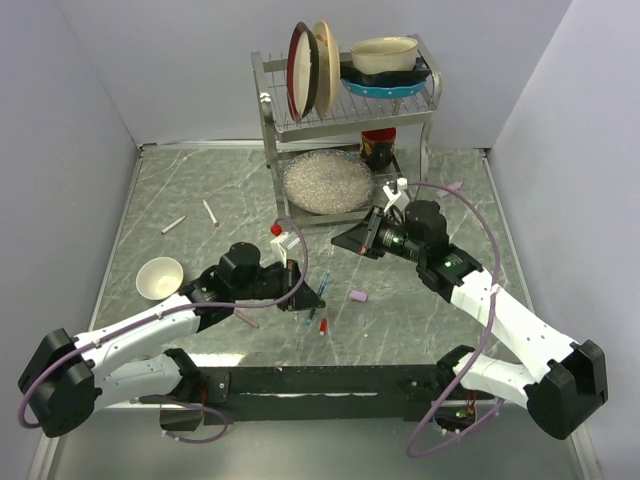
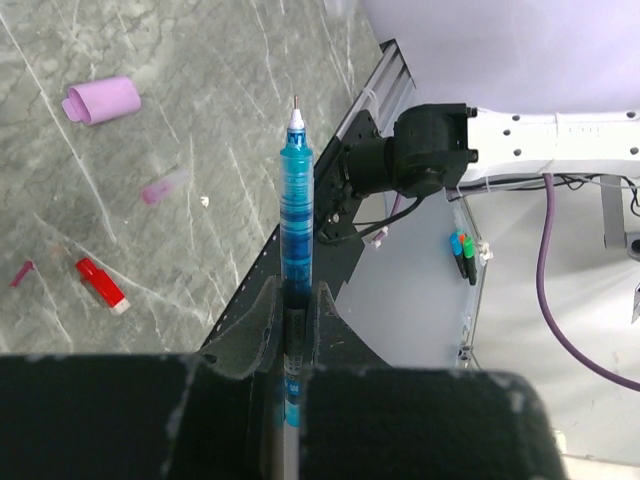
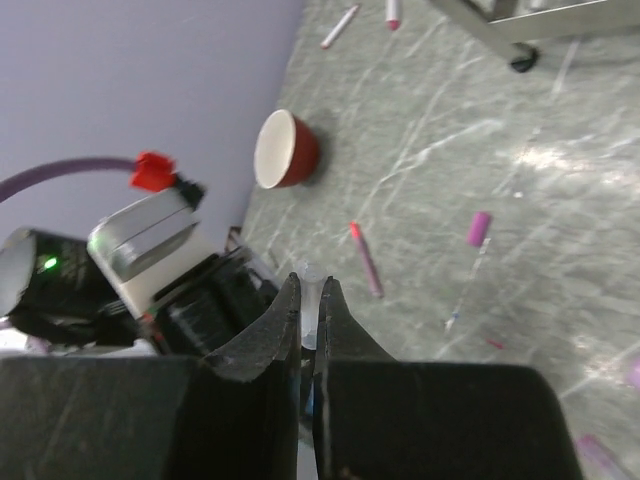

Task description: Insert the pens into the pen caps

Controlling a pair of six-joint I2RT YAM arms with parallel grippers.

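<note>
Where the two arms meet in front of the rack [image 1: 345, 100], both pincers are occupied.

Left gripper [image 2: 297, 295]: clenched on the blue pen [image 2: 296, 200], held by its lower barrel. The tip is free and points away from the fingers. Position: well in front of the rack, slightly to its left.

Right gripper [image 3: 309, 290]: fingers pressed almost together on a small pale piece [image 3: 307, 280]. What the piece is cannot be told. Position: just in front of the rack's right side.

Surface: the table [image 1: 200, 190] is grey-green marbled stone with pale veins and some glare. Plain pale walls [image 1: 80, 80] close it in on the left, back and right. The rack stands at the back centre, carrying plates [image 1: 310, 70] and a cream bowl [image 1: 385, 52] on its upper shelf. A glass plate [image 1: 325, 183] lies at its foot.

Loose items:
- One white pen [image 1: 173, 225] and a second white pen [image 1: 211, 213] lie left of the rack, near each other but apart.
- A small bowl [image 1: 160, 277] sits further forward on that side.
- A reddish-pink pen [image 3: 365, 260] lies between that bowl and the left gripper.
- A pale pink cap [image 1: 357, 296] and a red cap [image 1: 322, 326] lie well in front of the rack, apart from each other.
- A magenta cap [image 2: 160, 187] lies between those two.
- A pink pen [image 1: 450, 187] lies just right of the rack's right legs.
</note>
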